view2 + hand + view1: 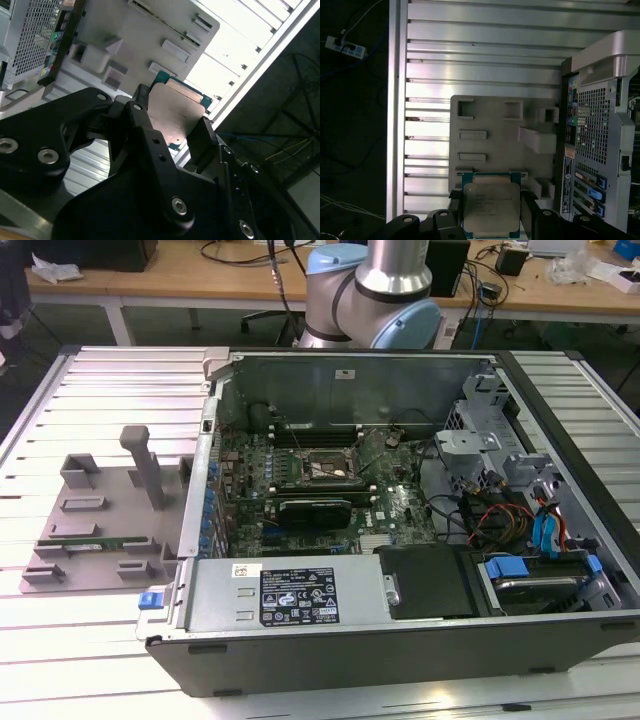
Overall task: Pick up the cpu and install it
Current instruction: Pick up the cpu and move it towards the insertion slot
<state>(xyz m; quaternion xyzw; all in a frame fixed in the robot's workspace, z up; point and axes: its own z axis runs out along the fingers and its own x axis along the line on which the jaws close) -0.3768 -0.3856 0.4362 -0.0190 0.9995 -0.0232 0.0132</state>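
**Chip gripped over the grey fixture**

In both wrist views we see the hand [491, 220] closed on the cpu [491, 207]. One black finger [454, 212] presses one edge of the chip and the other finger presses the opposite edge. The silvery metal top faces the first wrist view, and a thin green border shows around it. In the second wrist view the cpu [175, 112] sits between the same two fingers [145, 120], with the hand [172, 127] seen from behind its black linkage.

Beyond the chip lies the grey fixture [490, 125], a flat plate with raised blocks and shallow slots. It rests on the slatted metal tabletop [470, 50]. The chip appears to be lifted clear of the fixture, near one of its edges, though we cannot be sure of the gap. Just beside the fixture stands the perforated rear panel of the computer case [595, 125].

In the exterior view the fixture [110, 510] lies at the exterior view's left of the open case [400, 645], touching its side wall. Inside the case, the black socket frame [322, 468] sits on the motherboard toward the far wall. The long black graphics card [315, 510] lies just nearer than the socket. The arm [385, 290] rises at the far side of the tabletop [100, 640].
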